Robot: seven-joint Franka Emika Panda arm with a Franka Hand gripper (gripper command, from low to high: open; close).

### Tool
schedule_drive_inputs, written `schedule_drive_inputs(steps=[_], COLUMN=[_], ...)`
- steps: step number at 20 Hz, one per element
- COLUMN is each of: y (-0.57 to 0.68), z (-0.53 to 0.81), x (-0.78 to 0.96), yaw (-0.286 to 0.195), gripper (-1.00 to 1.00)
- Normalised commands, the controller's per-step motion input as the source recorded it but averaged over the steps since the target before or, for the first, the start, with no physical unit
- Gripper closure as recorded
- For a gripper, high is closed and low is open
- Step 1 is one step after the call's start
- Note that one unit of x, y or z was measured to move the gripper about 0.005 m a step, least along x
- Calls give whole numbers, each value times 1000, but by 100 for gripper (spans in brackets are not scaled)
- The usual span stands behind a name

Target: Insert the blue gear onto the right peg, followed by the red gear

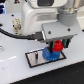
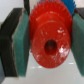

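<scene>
The blue gear (image 1: pixel 50 54) lies flat on the grey plate (image 1: pixel 36 58) with black rim, at its end toward the exterior view's right. The right peg is hidden under the gears. My gripper (image 1: pixel 58 46) is shut on the red gear (image 1: pixel 58 46) and holds it just above the blue gear. In the wrist view the red gear (image 2: pixel 49 39) fills the middle, its centre hole facing the camera, clamped between the two teal pads (image 2: pixel 20 45). A second thin peg (image 1: pixel 37 57) stands on the plate toward the exterior view's left.
The plate lies on a white table (image 1: pixel 15 72). The white arm body (image 1: pixel 35 22) with a black cable (image 1: pixel 10 34) stands behind the plate.
</scene>
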Motion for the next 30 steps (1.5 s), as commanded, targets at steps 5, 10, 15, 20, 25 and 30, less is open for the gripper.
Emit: schedule_drive_inputs(steps=[5,10,15,20,25,30], y=[-148,-186,-55,-65,-40,-107], z=[12,-57,38,71,240,153], x=[126,142,75,46,21,52], yaw=[0,0,0,0,0,0], gripper=[100,100,100,100,100,100])
